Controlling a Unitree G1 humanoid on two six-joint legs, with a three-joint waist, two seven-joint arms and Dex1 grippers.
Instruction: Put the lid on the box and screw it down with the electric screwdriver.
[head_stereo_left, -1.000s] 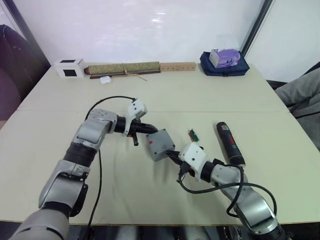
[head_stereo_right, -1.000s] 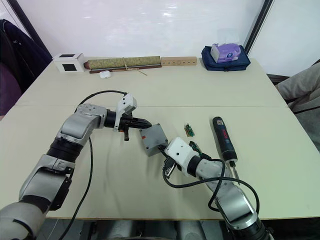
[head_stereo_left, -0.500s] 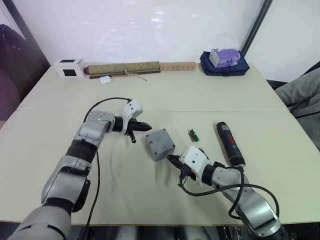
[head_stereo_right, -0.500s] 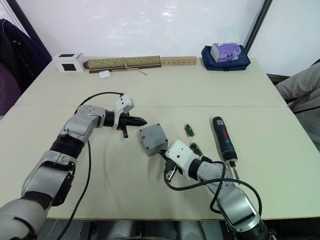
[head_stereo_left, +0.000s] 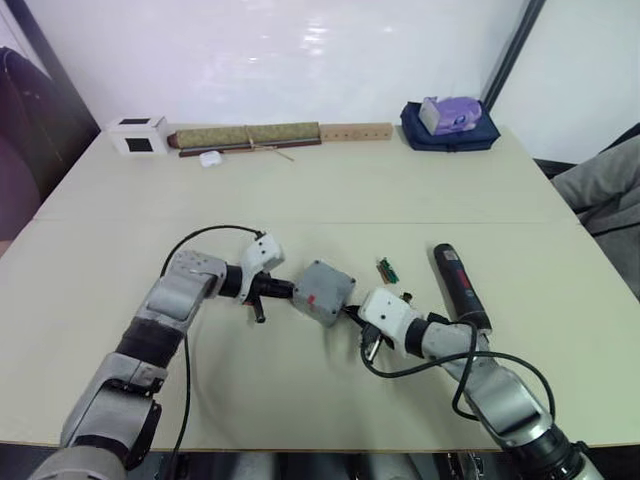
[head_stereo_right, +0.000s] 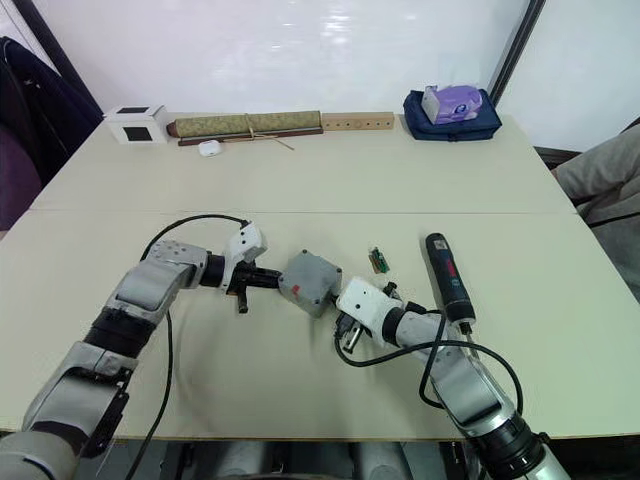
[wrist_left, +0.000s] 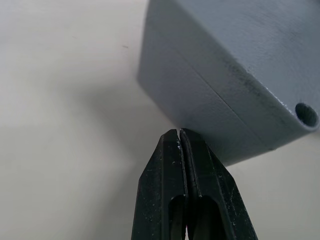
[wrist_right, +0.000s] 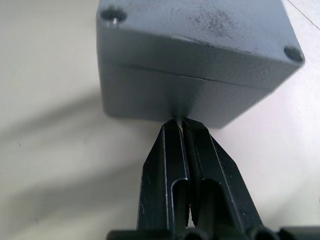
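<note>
The grey box (head_stereo_left: 318, 302) sits mid-table with the lid (head_stereo_left: 327, 283) closed on top, a tiny red mark on its outer face. The seam between lid (wrist_right: 200, 30) and box (wrist_right: 190, 100) runs across the side wall. My left gripper (head_stereo_left: 291, 291) is shut, its tip against the box's left side (wrist_left: 220, 115). My right gripper (head_stereo_left: 351, 313) is also shut, its tip against the box's near right side. The black electric screwdriver (head_stereo_left: 458, 284) with its red label lies on the table to the right, held by neither gripper.
A small green circuit-board strip (head_stereo_left: 387, 269) lies between box and screwdriver. Along the far edge stand a white cube (head_stereo_left: 138, 136), a long roll (head_stereo_left: 248, 136), a wooden strip (head_stereo_left: 355, 131) and a blue bag (head_stereo_left: 448, 122). Grey cloth (head_stereo_left: 600, 185) shows at the right.
Both shut grippers have closed in on the box and now touch its sides. The left one came nearer and lower. The box has turned slightly between them.
</note>
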